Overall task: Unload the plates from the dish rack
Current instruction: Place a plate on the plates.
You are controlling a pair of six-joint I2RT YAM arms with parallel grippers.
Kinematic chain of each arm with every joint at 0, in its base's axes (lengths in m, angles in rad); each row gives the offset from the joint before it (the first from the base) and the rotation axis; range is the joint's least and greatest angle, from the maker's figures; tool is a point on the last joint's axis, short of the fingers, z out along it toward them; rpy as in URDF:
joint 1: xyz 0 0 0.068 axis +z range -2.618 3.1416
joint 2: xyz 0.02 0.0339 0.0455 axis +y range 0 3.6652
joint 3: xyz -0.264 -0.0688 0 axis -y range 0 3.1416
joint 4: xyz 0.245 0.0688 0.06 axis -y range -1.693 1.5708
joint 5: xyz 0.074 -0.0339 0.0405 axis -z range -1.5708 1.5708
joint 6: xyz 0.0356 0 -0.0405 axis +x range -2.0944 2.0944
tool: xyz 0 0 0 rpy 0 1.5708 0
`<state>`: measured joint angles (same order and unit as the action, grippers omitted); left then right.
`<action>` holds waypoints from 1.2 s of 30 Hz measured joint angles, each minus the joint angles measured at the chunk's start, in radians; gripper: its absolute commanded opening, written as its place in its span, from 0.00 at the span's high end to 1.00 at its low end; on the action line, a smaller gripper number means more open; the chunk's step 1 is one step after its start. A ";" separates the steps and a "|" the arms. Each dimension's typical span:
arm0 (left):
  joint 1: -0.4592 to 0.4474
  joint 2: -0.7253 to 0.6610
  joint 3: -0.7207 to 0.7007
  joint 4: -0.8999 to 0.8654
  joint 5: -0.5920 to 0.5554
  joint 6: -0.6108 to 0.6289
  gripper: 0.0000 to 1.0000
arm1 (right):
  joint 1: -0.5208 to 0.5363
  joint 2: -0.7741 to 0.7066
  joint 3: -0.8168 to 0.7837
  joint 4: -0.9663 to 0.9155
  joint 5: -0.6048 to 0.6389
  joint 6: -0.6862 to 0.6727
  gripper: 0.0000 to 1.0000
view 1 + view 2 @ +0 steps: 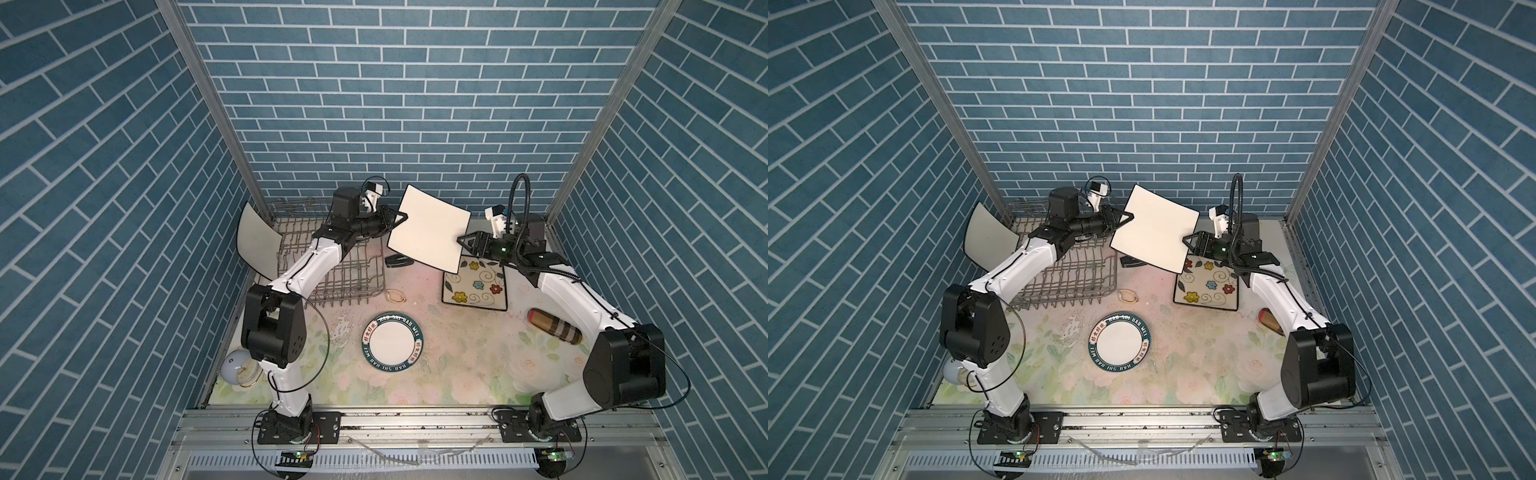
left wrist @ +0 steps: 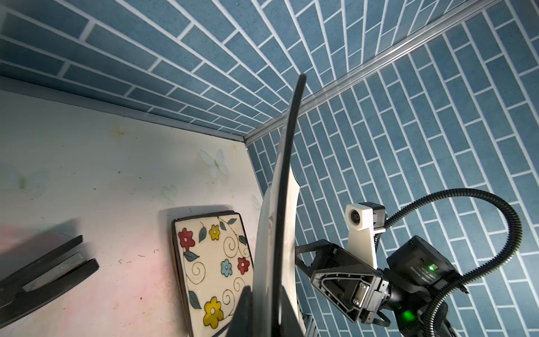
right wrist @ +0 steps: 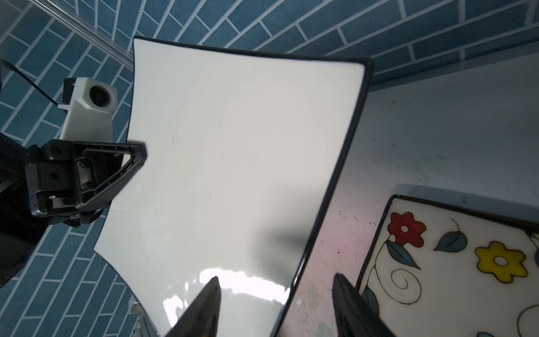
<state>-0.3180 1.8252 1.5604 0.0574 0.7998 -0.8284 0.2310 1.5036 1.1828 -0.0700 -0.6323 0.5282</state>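
- left end effector [image 1: 400, 217] pinching one edge of a cream square plate [image 1: 430, 230], held tilted in the air just beside the dish rack [image 1: 353, 282], on its right-arm side
- right end effector [image 1: 461, 242] spread, fingers astride that plate's edge away from the rack, not squeezing
- second cream plate [image 1: 255, 243] on edge at the rack's opposite end
- flowered plate [image 1: 478, 286] flat on the tabletop [image 1: 457, 361], past the held plate from the rack
- round teal-rimmed plate [image 1: 391, 341] flat, in front of the rack, apart
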 measured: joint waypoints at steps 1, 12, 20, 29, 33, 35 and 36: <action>-0.006 0.000 0.000 0.008 0.005 -0.007 1.00 | -0.002 0.000 -0.003 0.009 -0.004 0.004 0.39; -0.037 0.008 -0.005 0.113 0.024 -0.090 1.00 | -0.037 0.000 -0.056 0.150 -0.076 0.087 0.42; -0.060 0.032 -0.005 0.145 0.025 -0.111 1.00 | -0.049 0.001 -0.070 0.217 -0.103 0.141 0.52; -0.068 0.034 -0.032 0.190 0.013 -0.127 1.00 | -0.063 0.011 -0.098 0.320 -0.145 0.264 0.72; -0.064 0.040 -0.041 0.197 -0.001 -0.130 1.00 | -0.068 0.011 -0.103 0.365 -0.168 0.324 0.79; -0.064 0.045 -0.041 0.199 -0.006 -0.130 1.00 | -0.069 0.011 -0.103 0.381 -0.176 0.344 0.82; -0.064 0.050 -0.041 0.203 -0.008 -0.130 0.98 | -0.070 0.011 -0.104 0.393 -0.180 0.356 0.83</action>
<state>-0.3817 1.8748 1.5196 0.2604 0.7918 -0.9585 0.1608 1.5150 1.0790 0.3229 -0.8120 0.8845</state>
